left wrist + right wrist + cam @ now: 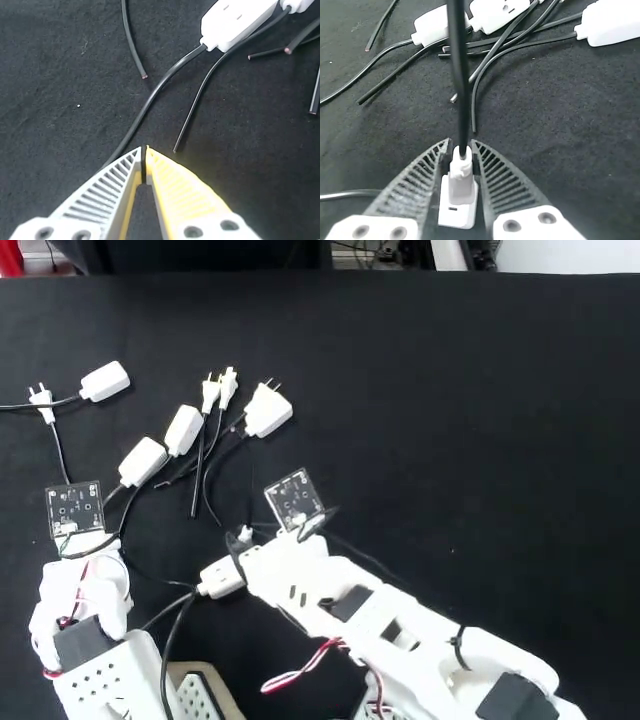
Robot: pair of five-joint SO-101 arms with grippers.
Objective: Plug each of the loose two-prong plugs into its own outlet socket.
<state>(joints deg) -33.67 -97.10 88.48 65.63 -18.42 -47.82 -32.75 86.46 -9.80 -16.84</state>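
Plug [459,195], judged light, rigid, clamped at body by right gripper [460,144], lower centre; limp cable [144,161] pinched by left gripper [144,150].

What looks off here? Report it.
Several black cords end in cut stubs, joined to nothing. The left end effector is shut on just a thin cord.

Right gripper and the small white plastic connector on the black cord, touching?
Touching. The right wrist view shows the right gripper clamping the small white plastic connector, ribbed fingers pressed against both its sides.
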